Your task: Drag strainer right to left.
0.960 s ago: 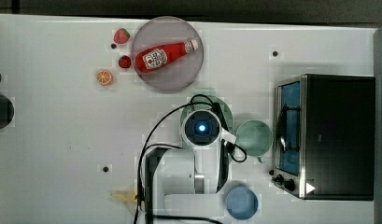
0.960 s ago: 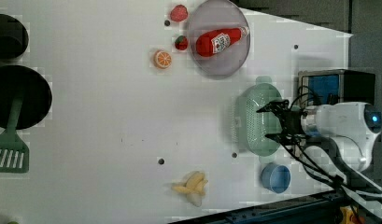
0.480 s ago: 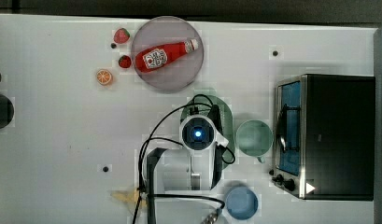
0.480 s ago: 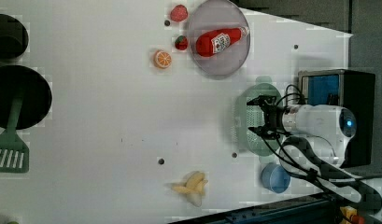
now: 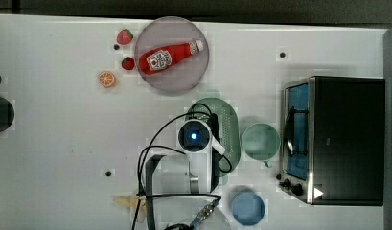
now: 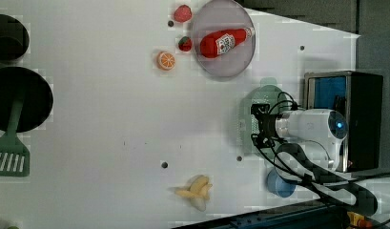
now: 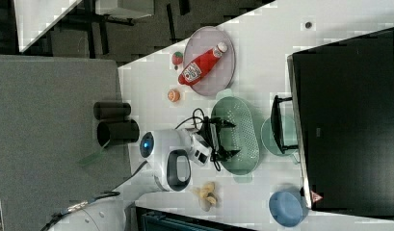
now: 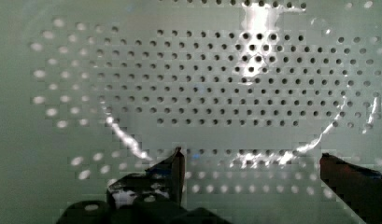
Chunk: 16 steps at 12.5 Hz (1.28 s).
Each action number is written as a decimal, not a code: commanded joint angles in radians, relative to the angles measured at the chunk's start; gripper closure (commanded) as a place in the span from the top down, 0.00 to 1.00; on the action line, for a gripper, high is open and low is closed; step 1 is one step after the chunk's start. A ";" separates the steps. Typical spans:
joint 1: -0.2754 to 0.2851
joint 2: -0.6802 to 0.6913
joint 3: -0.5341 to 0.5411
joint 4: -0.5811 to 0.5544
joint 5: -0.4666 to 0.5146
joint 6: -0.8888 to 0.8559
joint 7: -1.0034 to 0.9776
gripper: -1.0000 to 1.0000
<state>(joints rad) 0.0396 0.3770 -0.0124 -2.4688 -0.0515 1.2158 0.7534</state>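
In the top view the strainer [image 5: 227, 132] lies on the white table [image 5: 54, 143], between the grey plate [image 5: 172, 55] and the blue bowl [image 5: 247, 208], with the round green cup [image 5: 260, 141] just to the top view's right of it. The arm's wrist covers the strainer's left half. A red ketchup bottle [image 5: 167, 57] lies on the plate; its label has white writing too small to read. Two strawberries [image 5: 125, 36] and an orange slice [image 5: 107, 79] sit to the top view's left of the plate. A black toaster oven [image 5: 347, 139] stands at the top view's right, close beside the cup. Compared with the earlier top view, the wrist has shifted toward the top view's left over the strainer, uncovering more of the cup.

In the left view the end effector [image 6: 260, 125] sits over the strainer's bowl, black cables looping round it. A banana [image 6: 196, 192] lies nearer the table's front edge, and a green spatula [image 6: 10, 143] rests at the left view's left. Earlier here the arm stood farther to the left view's right.

In the right view the end effector [image 7: 227, 138] reaches into the strainer with its fingers spread wide.

In the wrist view the perforated floor of the strainer lies close below, and the two dark fingertips [image 8: 175, 170] stand well apart, pinching nothing.
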 commanded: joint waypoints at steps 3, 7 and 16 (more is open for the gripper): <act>0.014 -0.024 0.094 0.020 0.008 0.022 0.156 1.00; 0.047 -0.018 0.142 0.022 0.029 0.021 0.233 1.00; 0.179 0.043 0.203 0.110 0.046 0.009 0.419 1.00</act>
<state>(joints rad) 0.1876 0.3962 0.1711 -2.4004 -0.0040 1.2295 1.1143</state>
